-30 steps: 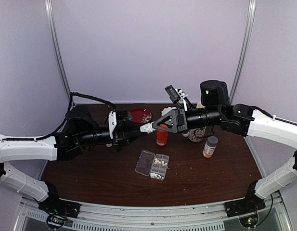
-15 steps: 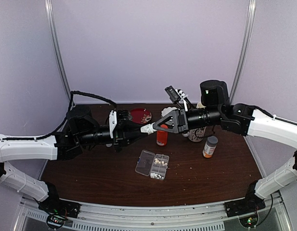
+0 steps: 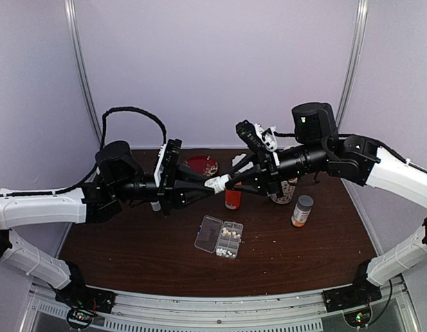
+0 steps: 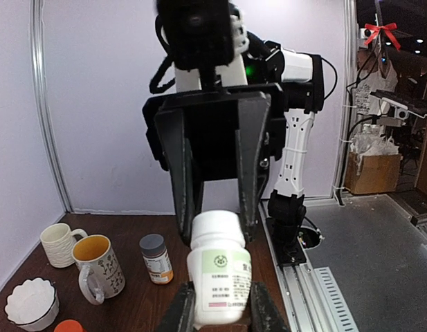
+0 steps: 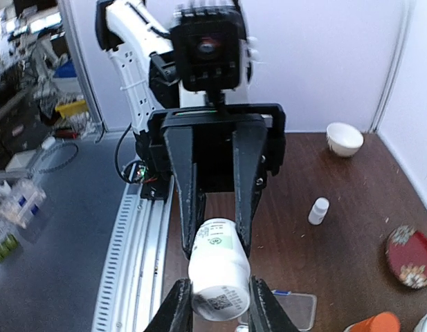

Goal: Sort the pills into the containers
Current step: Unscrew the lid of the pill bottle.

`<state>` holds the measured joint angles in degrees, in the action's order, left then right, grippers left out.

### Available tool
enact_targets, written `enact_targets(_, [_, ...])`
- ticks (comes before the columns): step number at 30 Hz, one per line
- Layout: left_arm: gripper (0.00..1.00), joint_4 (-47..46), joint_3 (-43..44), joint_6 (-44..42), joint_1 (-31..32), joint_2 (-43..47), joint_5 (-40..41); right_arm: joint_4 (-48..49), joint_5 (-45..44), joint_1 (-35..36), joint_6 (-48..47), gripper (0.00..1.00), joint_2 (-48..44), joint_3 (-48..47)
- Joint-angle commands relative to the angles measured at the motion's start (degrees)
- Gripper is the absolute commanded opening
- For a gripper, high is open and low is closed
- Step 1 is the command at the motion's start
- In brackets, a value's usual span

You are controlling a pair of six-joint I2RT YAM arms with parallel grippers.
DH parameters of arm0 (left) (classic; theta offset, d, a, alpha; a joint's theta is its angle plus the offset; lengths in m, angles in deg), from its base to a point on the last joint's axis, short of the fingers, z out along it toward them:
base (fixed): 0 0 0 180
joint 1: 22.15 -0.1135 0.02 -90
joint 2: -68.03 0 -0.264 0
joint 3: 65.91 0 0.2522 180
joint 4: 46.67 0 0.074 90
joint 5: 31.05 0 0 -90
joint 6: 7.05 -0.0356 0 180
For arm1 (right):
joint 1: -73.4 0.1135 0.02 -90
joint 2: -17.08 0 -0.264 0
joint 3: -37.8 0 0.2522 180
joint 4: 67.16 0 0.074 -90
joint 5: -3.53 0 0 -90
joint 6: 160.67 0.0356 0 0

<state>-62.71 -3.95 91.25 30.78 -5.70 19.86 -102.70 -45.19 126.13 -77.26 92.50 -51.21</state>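
Meeting in mid-air above the table (image 3: 296,256), the two arms share one white bottle (image 4: 219,273). The left gripper (image 4: 220,315) is clamped on its labelled body. The right gripper (image 5: 216,308) is closed narrowly on the other end, its two fingers pressed against the cap in the left wrist view. Below them, near the middle of the table, lies one clear pill box (image 3: 208,233) with its lid folded open to the left. The white pills (image 3: 231,236) sit in its cells, too small to count. One orange bottle (image 3: 232,198) stands just behind the box. One brown bottle with a grey cap (image 3: 302,211) stands to the right, well apart from it. One red plate (image 3: 201,166) lies at the back. A second, smaller white bottle (image 5: 317,210) stands upright on the table on the left side. Two mugs stand side by side, one ribbed and white (image 4: 59,243), one with an orange inside (image 4: 97,266). Each wrist view shows one white bowl (image 4: 32,304); whether these are the same bowl I cannot tell.
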Motion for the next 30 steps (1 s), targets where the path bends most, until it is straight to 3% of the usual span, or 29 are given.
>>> enact_targets(1, [0.08, -7.02, 2.0, 5.94, 0.38, 0.29, -3.27, -10.21, 2.13, 1.22, -37.2, 0.03, 0.29, -2.91])
enact_targets(7, [0.08, -11.17, 1.32, 10.03, 0.36, -0.5, -4.12, -14.06, -1.02, 1.68, -72.97, 0.0, -0.93, -2.64])
enact_targets(14, [0.08, -11.05, 3.06, 14.62, 0.42, -1.94, -5.77, -7.03, -19.2, 5.99, -98.98, 0.0, -5.13, 3.73])
enact_targets(19, [0.08, -10.0, 3.91, 15.34, 0.37, -2.38, -6.54, 7.36, -26.4, 8.5, -109.73, 0.0, -9.0, 11.74])
enact_targets(30, [0.08, -9.52, 5.05, 17.03, 0.37, -3.19, -8.6, 6.14, -28.61, 10.93, -116.29, 0.0, -9.25, 10.15])
